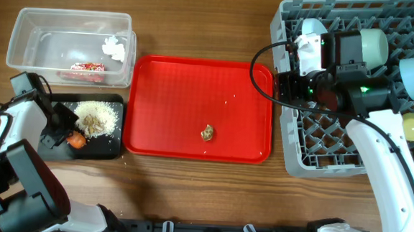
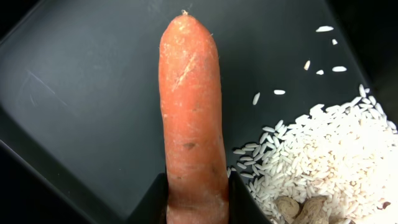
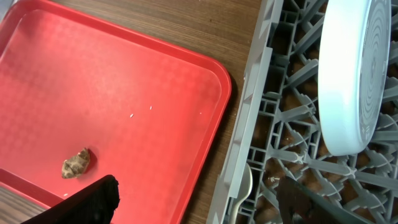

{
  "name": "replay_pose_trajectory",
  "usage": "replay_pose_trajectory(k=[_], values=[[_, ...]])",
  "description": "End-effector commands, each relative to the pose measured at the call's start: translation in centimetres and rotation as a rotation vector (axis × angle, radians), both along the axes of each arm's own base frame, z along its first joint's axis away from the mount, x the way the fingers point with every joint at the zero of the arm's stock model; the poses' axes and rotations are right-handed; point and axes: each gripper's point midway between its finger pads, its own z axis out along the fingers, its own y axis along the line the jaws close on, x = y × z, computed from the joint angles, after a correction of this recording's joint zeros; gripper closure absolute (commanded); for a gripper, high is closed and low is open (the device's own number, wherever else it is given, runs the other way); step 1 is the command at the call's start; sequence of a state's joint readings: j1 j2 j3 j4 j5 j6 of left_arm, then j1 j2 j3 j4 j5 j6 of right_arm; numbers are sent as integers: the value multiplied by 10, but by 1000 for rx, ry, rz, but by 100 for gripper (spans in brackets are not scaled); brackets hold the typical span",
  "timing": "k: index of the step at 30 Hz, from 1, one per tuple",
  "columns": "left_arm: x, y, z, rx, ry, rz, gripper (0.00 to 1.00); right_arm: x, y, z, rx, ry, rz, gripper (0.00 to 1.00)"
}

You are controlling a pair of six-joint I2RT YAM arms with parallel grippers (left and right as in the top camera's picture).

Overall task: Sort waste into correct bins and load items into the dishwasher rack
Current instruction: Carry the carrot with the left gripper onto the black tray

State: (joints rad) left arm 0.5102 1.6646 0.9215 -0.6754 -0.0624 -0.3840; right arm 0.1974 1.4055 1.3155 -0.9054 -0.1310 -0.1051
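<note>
My left fingers (image 2: 152, 205) clamp the carrot (image 2: 189, 106) by its end over the black tray (image 2: 81, 93), my right gripper (image 3: 199, 199) gapes empty; released tilted, the carrot could roll and scatter the rice (image 2: 323, 162).

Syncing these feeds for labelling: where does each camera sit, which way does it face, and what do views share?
Overhead: fixed above the wooden table, facing straight down on the red plastic tray and grey grid dishwasher rack; both arms show.
Left wrist: behind the left gripper, facing into the shallow black tray; fingers clamp the orange carrot.
Right wrist: behind the right gripper, facing down at tray corner and rack; open fingertips show.
Shared: overhead and right wrist both show the brown lumpy scrap.
</note>
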Motion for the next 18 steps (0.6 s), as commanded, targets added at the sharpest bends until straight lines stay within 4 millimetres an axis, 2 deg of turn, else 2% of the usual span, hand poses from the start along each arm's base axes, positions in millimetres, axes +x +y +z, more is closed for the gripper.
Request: replay_pose_trajectory(k=[1,5,13,15,18], values=[[-4,3,-4,8,16,25,76,-1,2,1,18,4,-2,16],[-4,3,-3,8,15,24,63,-1,2,1,18,4,-2,16],[-4,3,-2,10,11,24,59,-2,2,1,18,6,-2,16],[-3,3,3,14,3,24,56,-2,2,1,17,5,0,16],[2,5,23,31,-35,23,53,-1,2,1,16,5,0,16]])
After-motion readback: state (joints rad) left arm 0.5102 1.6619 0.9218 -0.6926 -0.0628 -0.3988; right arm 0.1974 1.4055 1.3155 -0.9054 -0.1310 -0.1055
